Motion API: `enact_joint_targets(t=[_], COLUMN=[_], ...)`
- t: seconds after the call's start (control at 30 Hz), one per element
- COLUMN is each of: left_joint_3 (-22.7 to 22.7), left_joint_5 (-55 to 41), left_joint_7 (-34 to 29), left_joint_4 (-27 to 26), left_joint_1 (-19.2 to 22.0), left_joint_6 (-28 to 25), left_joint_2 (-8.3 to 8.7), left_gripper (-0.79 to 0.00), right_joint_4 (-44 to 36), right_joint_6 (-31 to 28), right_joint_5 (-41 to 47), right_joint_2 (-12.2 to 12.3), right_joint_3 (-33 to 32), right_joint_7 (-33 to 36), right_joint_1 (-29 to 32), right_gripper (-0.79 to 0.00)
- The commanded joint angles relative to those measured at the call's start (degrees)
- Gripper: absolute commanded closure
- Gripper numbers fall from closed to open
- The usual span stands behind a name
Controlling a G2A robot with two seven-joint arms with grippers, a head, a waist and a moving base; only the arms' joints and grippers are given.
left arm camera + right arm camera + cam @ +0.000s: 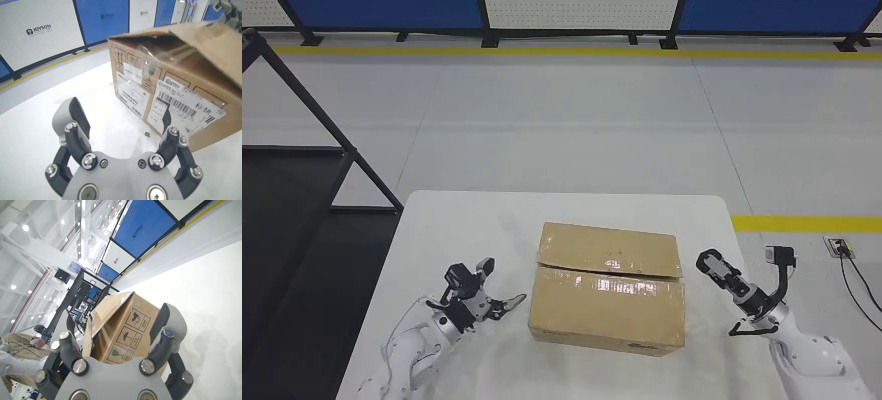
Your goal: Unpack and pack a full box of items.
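Cardboard box (607,290) sits at ctr of the white table (462,230), top flaps folded down. In left wrist view the box (170,75) has one flap lifted a bit at its edge.

L gripper (499,286) is at lower left of top view, forearm low over the table, pointing at the box's labelled side, near it but apart. L gripper (121,109) fingers are spread wide, nothing held.

R gripper (720,295) is at lower right of top view, near the opposite side, angled toward the box. R gripper (116,311) is also spread wide and empty, w/ the box (121,328) seen btwn its fingers.
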State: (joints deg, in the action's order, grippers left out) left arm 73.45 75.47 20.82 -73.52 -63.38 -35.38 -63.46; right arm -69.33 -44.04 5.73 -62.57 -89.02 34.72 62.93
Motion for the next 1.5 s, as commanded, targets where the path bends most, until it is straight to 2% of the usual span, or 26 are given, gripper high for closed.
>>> enact_joint_targets(t=[0.0, 0.1, 0.17, 0.53, 0.63, 0.73, 0.93, 1.03, 1.1, 1.37, 1.47], left_joint_3=[1.3, 3.4, 4.5, 4.5, 4.2, 3.4, 2.2, 2.3, 2.1, 2.1, 1.5], left_joint_5=[-4.3, -12.4, -18.4, -18.4, -22.4, -30.0, -50.1, -56.6, -57.8, -57.8, -58.0], left_joint_7=[1.6, 2.3, -0.3, -0.3, -2.4, -8.6, -22.0, -29.4, -34.8, -34.8, -35.4], left_joint_4=[0.6, 1.8, 2.6, 2.6, 2.6, 3.5, 5.1, 5.6, 5.2, 5.2, 4.3], left_joint_1=[-0.7, -1.4, -1.3, -1.3, -1.4, 0.2, 3.8, 5.5, 6.7, 6.7, 6.7], left_joint_6=[-1.8, -4.6, -6.5, -6.5, -7.1, -5.5, 1.6, 5.4, 7.9, 7.9, 11.6], left_joint_2=[0.06, 0.07, 0.08, 0.08, -0.10, -0.57, -1.70, -1.81, -1.72, -1.72, -1.93], left_gripper=[-0.785, -0.785, -0.785, -0.785, -0.785, -0.785, -0.785, -0.785, -0.785, -0.785, -0.785], right_joint_4=[-0.2, -0.7, -0.9, -1.3, -1.3, -1.3, -1.3, -1.3, -1.3, -1.3, -1.3], right_joint_6=[0.0, -0.1, 0.0, 0.8, 0.8, 0.8, 0.8, 0.8, 0.8, 0.8, 0.8], right_joint_5=[0.3, 0.7, 0.9, 0.7, 0.7, 0.7, 0.7, 0.7, 0.7, 0.7, 0.7], right_joint_2=[0.1, 0.3, 0.4, 0.6, 0.6, 0.6, 0.6, 0.6, 0.6, 0.6, 0.6], right_joint_3=[-0.6, -1.2, -1.3, -1.3, -1.3, -1.3, -1.3, -1.3, -1.3, -1.3, -1.3], right_joint_7=[-0.4, -0.5, -0.6, 0.1, 0.1, 0.1, 0.1, 0.1, 0.1, 0.1, 0.1], right_joint_1=[0.7, 1.4, 1.7, 1.7, 1.7, 1.7, 1.7, 1.7, 1.7, 1.7, 1.7], right_gripper=[-0.785, -0.785, -0.785, -0.785, -0.785, -0.785, -0.785, -0.785, -0.785, -0.785, -0.785])
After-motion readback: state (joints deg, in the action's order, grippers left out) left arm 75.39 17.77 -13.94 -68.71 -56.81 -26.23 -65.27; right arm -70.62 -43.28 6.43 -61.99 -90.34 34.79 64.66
